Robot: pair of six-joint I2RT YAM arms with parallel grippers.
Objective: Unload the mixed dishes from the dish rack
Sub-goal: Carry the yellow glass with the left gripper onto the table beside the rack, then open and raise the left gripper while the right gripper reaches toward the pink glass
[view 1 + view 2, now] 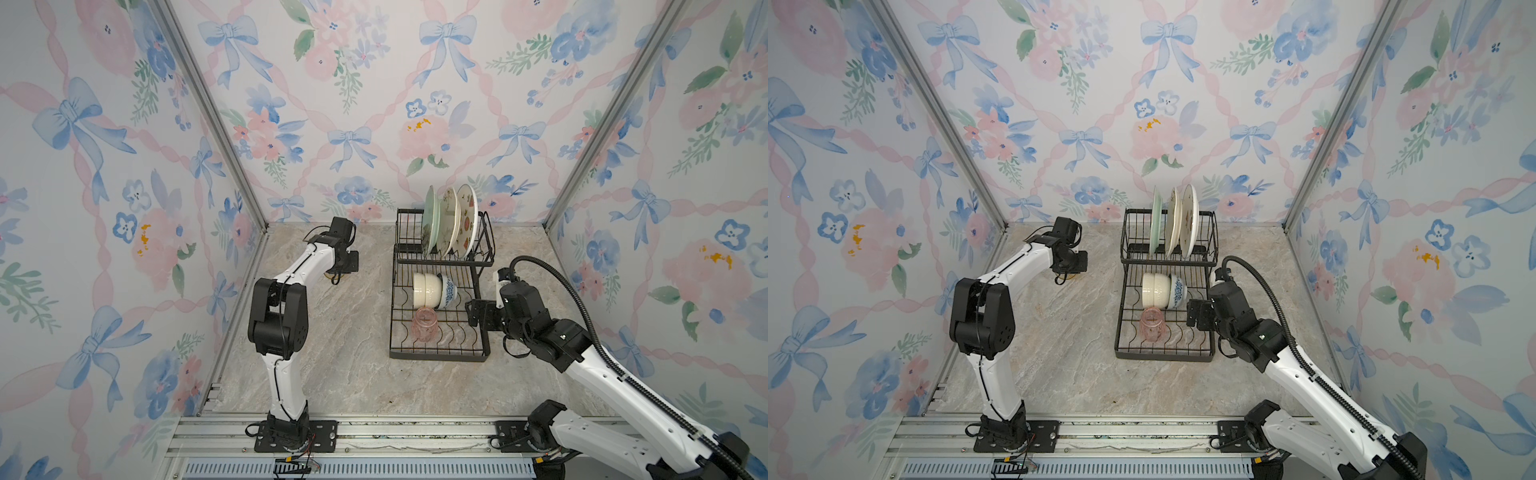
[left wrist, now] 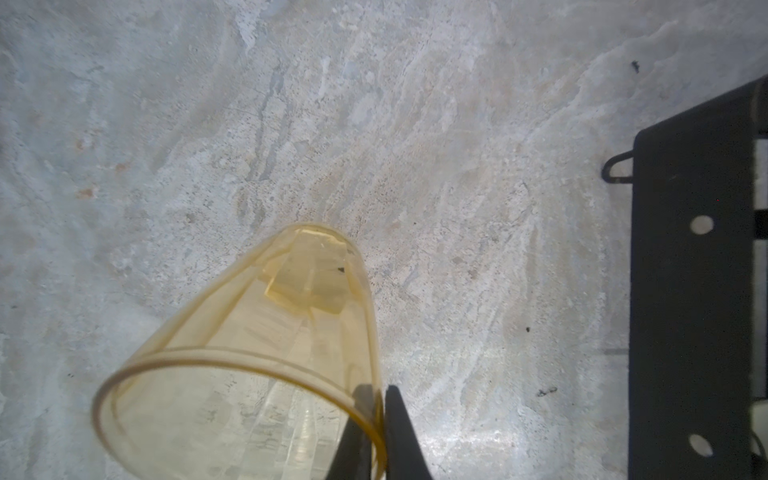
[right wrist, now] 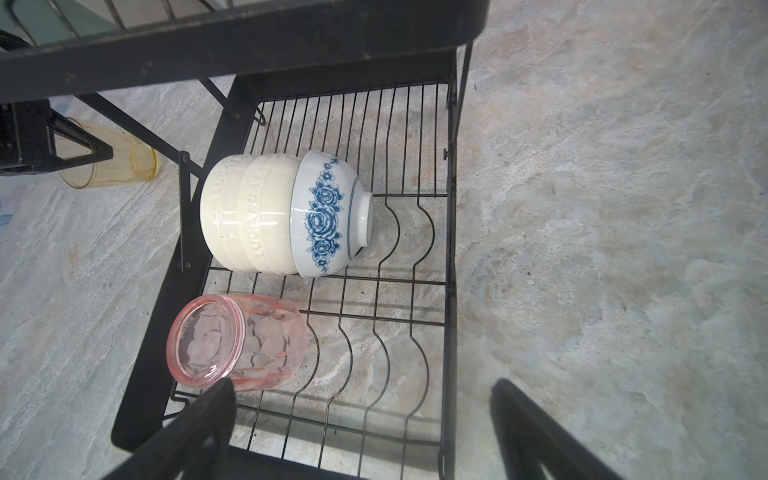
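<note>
Marble-look tabletop (image 1: pixel 324 365) ringed by floral walls, seen from above; a black wire dish rack (image 1: pixel 438 355) stands right of centre. At the lower centre of the left wrist view, the left gripper (image 2: pixel 377 392) pinches the rim of an amber tumbler (image 2: pixel 249 353), one finger inside the wall, one outside. The tumbler is upright and out of the rack, over bare table to its left; whether its base rests there cannot be told. The right gripper (image 3: pixel 363 386) is spread wide and empty above the rack's lower tray, near a pink tumbler (image 3: pixel 237 343). By the look of it, one item is nearly unloaded. Left in the rack: the pink tumbler, nested cream bowls (image 3: pixel 245 212), a blue-patterned bowl (image 3: pixel 324 216); on the upper shelf, a mint-green plate (image 1: pixel 430 220) and two cream plates (image 1: pixel 467 216).
</note>
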